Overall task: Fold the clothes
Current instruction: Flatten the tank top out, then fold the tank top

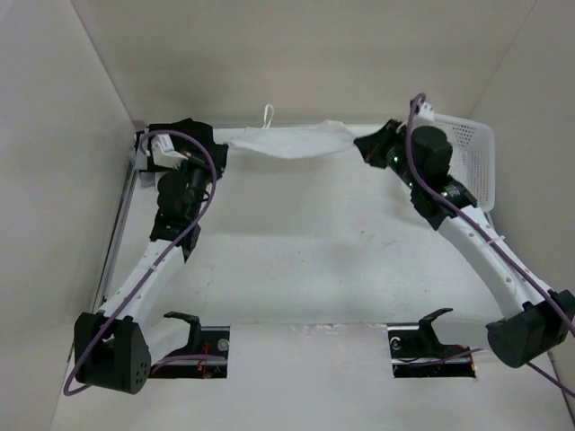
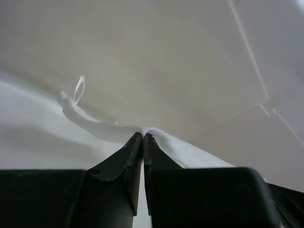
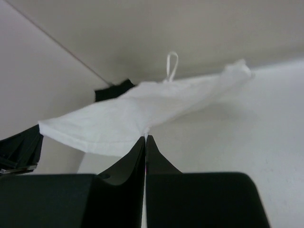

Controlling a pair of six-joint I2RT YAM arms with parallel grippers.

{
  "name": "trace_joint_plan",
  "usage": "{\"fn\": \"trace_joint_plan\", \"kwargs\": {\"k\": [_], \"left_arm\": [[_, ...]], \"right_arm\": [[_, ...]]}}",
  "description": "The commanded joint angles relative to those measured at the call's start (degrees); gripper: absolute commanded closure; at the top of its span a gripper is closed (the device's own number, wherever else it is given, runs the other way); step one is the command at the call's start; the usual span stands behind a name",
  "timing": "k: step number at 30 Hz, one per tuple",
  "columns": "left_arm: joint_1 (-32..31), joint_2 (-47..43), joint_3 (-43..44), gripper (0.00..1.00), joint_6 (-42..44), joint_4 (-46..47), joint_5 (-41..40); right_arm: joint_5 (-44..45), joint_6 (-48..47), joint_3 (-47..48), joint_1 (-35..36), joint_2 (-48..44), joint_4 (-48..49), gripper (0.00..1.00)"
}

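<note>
White table (image 1: 296, 269), white clothes (image 1: 287, 142) aloft

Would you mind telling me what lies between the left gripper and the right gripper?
The white garment spans that gap, pinched at its ends by the left gripper and right gripper; the top view shows it.

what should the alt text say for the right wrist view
Two black fingers of the right gripper, pressed shut, pinch the lower edge of a white garment that stretches across the view above the white table. A thin string loop stands up from the garment's top edge, with pale walls behind.
</note>
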Motion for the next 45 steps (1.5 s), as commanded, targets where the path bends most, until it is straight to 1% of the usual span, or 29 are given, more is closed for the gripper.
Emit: {"fn": "trace_joint_plan", "kwargs": {"k": [1,5,7,10,12,14,16,18,19,21,22,23,26,29,33,38,41,45], "left_arm": [[-0.8,-0.2,-11.4,0.96,-1.4,4.8,0.9],[-1.9,-1.8,-27.2,0.96,-3.1,9.5,2.2],[-2.6,-4.1,-34.1,0.96,-3.6,9.5,3.3],[-2.9,-13.2,-42.4,0.96,-5.6,6.0,5.7],[-2.2,-22.9,-45.3,0.96,-7.3,-0.7,8.1],[-3.1,-34.3,-46.5,0.96,-9.0,-9.1,9.5],[-4.0,-43.9,-46.5,0.96,-10.2,-17.8,9.6],[-5.4,-53.3,-45.6,0.96,-10.8,-27.3,8.2],[-5.7,-56.9,-44.6,0.96,-10.9,-31.7,6.5],[-6.0,-59.3,-42.4,0.95,-10.2,-35.9,3.3],[-5.9,-57.9,-41.3,0.95,-9.4,-35.6,1.7],[-5.5,-54.6,-39.9,0.94,-8.4,-34.4,0.6],[-4.8,-38.7,-35.7,0.94,-6.0,-25.2,1.4],[-5.9,-24.1,-32.8,0.94,-5.4,-14.1,1.4],[-5.1,-9.3,-26.8,0.94,-3.7,-5.3,1.2],[-4.0,6.3,-20.0,0.94,-3.2,1.4,1.0],[-3.6,13.0,-16.3,0.95,-3.6,4.6,0.7],[-3.4,21.5,-11.6,0.95,-4.1,8.5,-0.6]], "right_arm": [[-0.6,4.2,-12.5,0.5,-0.9,4.0,0.97],[0.5,8.7,-31.0,1.7,-5.3,9.8,0.98],[1.1,10.5,-39.6,2.6,-8.0,11.3,0.98],[1.8,12.4,-50.2,6.3,-14.2,10.9,0.99],[2.5,14.8,-55.8,9.7,-20.8,7.4,0.99],[2.9,18.3,-58.8,14.0,-28.4,2.5,0.99],[3.4,21.1,-58.5,19.4,-33.5,-1.3,0.99],[7.2,22.3,-56.5,23.7,-36.6,-6.9,0.99],[9.3,22.4,-55.2,24.3,-37.2,-9.5,0.98],[12.1,21.6,-52.6,24.5,-36.2,-12.6,0.98],[12.4,20.4,-51.5,24.6,-34.9,-12.5,0.98],[12.1,18.9,-50.4,23.6,-33.2,-11.6,0.98],[10.3,14.7,-46.7,19.0,-26.7,-7.3,0.98],[8.9,12.1,-44.0,13.8,-21.1,-2.9,0.98],[6.4,10.1,-41.4,7.8,-16.4,0.1,0.98],[3.9,9.1,-39.1,0.5,-9.3,3.7,0.98],[3.1,9.5,-37.4,-2.4,-4.5,6.9,0.98],[2.6,9.8,-32.7,-5.4,4.6,10.3,0.98]]}}
